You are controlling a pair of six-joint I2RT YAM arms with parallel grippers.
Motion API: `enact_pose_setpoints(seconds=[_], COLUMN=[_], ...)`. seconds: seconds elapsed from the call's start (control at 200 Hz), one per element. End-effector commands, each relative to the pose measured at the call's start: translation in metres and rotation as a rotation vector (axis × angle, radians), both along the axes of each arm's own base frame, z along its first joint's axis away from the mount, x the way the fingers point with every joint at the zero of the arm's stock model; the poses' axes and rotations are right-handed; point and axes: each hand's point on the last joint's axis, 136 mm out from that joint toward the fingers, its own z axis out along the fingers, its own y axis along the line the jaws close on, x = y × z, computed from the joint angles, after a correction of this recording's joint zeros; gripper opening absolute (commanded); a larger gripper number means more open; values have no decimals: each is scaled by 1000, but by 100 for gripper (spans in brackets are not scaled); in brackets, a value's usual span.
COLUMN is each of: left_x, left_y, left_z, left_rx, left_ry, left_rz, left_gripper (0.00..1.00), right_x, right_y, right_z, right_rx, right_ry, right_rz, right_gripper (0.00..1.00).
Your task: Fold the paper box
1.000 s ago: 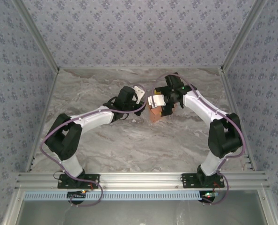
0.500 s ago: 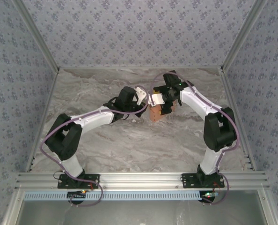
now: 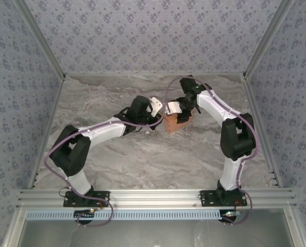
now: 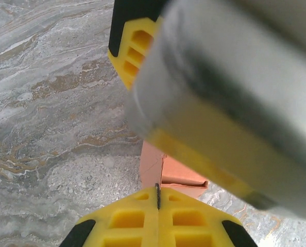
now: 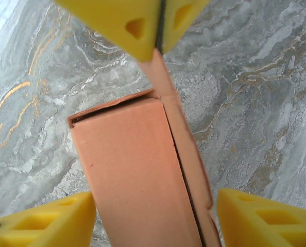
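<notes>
Box (image 5: 135, 175): thin salmon-orange card, matte and smooth, crisply creased; a long rectangular body with one narrow side flap (image 5: 186, 154) set off along a dark slit. Down on the desk (image 3: 117, 159), towards the middle back, between the two pincers. Desk surface marble-look, grey, veined in white and ochre.

Left pincer (image 4: 157, 198) closed tight, ribbed yellow pads (image 4: 127, 218) meeting at a dark seam, nipping the edge of the box's flap. Right pincer (image 5: 154, 198) standing apart, one yellow finger (image 5: 50, 221) on each side of the box body, nothing clamped; contact between fingers and card not clear.

From above, the box (image 3: 172, 125) no more than a small orange patch, half covered by both wrists; white-shelled arms (image 3: 104, 127) with black joints reaching in from either side.

From the right wrist, much more: the broad flat face of the box, a hairline gap along its far end, the flap running up to a point, and the left pincer's pads (image 5: 137, 25) pinched on that tip.

From the left wrist, a low, end-on look at one box corner (image 4: 152, 170), with a paler folded ledge just inside it; above, a yellow finger of the right pincer (image 4: 135, 49) and a blurred grey cylinder (image 4: 220, 103).

Inside of the box hidden; contents not to be told.

Around the desk, walls (image 3: 153, 36) in blue-grey floral paper; at the near edge, a ribbed aluminium rail (image 3: 153, 197)
</notes>
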Motion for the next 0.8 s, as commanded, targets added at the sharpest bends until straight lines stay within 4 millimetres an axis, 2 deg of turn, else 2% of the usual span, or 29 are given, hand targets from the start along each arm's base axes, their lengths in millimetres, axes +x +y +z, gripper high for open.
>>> enact_pose_setpoints(seconds=[0.0, 0.045, 0.2, 0.25, 0.325, 0.455, 0.545, 0.685, 0.795], left_x=[-7, -6, 2, 4, 8, 13, 18, 19, 13], left_y=[-5, -4, 3, 7, 15, 36, 54, 66, 64], left_z=[14, 14, 23, 27, 36, 45, 48, 29, 20], left_rx=[-17, -18, -53, -74, -114, -181, -249, -198, -210], left_ry=[-29, -26, -15, -8, -4, 14, 26, 17, 0], left_rz=[-37, -28, 20, 41, 77, 148, 194, 205, 174], left_gripper=[0, 1, 17, 34, 46, 48, 50, 53, 54], right_x=[-4, -4, -6, -5, -5, -9, -12, -21, -37], right_y=[4, 6, 9, 10, 12, 14, 17, 12, 7], right_z=[1, 0, 3, 5, 8, 9, 0, -11, -6], right_rx=[25, 25, 44, 60, 91, 121, 101, 56, 25], right_ry=[72, 78, 103, 108, 109, 89, 108, 155, 199], right_rz=[-27, -26, -70, -101, -146, -204, -239, -262, -238], right_gripper=[58, 56, 52, 51, 51, 51, 50, 51, 57])
